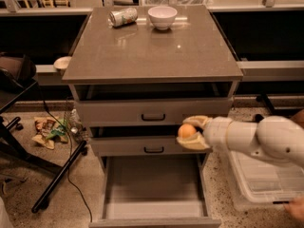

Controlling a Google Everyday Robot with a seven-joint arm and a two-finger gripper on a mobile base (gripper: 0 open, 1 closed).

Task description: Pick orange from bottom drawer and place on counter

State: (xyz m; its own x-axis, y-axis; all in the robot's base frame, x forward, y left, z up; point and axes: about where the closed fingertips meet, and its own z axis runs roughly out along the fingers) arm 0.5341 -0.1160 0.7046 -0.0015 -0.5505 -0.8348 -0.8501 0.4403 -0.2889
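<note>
My gripper [189,132] comes in from the right on a white arm and is shut on the orange [186,131], a small round fruit held between pale fingers [197,121]. It hangs in front of the middle drawer, above the bottom drawer [153,186], which is pulled out and shows a plain grey inside with nothing in it. The counter [156,49] is the glossy grey-brown top of the cabinet, well above the gripper.
A white bowl [162,17] and a tipped can [123,17] lie at the counter's back. Two upper drawers with black handles [153,117] are nearly closed. A clear plastic bin [263,180] sits on the floor at right; a black stand [57,172] and litter lie at left.
</note>
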